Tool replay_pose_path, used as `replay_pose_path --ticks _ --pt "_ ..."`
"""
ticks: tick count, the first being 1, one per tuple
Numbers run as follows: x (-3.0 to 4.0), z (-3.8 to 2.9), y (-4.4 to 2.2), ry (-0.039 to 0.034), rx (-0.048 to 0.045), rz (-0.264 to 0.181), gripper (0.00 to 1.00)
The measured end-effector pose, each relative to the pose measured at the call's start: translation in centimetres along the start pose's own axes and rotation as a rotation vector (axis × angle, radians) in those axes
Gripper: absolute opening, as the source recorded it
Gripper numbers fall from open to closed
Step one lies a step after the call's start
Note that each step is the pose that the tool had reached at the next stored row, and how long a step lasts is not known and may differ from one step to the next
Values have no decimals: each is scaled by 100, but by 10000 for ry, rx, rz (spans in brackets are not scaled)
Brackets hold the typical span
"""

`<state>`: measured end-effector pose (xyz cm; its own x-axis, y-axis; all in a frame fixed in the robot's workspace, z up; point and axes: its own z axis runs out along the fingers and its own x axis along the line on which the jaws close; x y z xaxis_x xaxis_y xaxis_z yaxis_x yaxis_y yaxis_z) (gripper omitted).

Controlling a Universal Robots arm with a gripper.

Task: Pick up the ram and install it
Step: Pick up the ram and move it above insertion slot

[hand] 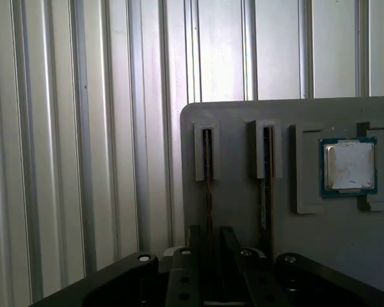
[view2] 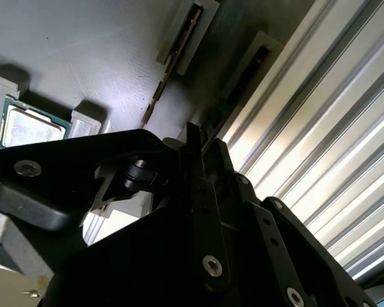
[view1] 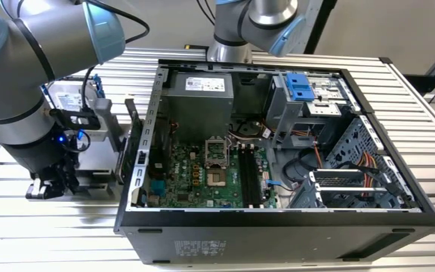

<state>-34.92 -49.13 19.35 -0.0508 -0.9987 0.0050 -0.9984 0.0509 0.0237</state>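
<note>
Neighbouring the ram (hand: 208, 185): second stick (hand: 266, 185), processor chip (hand: 349, 165).

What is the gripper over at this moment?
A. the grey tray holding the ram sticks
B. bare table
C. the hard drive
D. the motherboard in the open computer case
A: in the first wrist view the gripper sits over the grey tray, in line with a ram stick standing on edge in its slot.
</note>
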Motion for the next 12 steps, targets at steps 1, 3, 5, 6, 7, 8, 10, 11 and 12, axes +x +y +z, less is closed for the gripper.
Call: replay_pose_path --ticks 1,3,5,6,7,8,10,11,12 --pt "0 0 0 0 0 -1 100" --pt "0 0 0 0 0 -3 100" --pt "0 0 0 0 0 -5 100" --pt "0 0 0 0 0 -6 0" --pt "0 0 0 0 0 -7 0" --pt "0 0 0 0 0 -8 0" --pt "0 0 0 0 0 -10 0" --pt "0 0 0 1 -1 -10 0" --pt "0 0 0 0 0 -12 0"
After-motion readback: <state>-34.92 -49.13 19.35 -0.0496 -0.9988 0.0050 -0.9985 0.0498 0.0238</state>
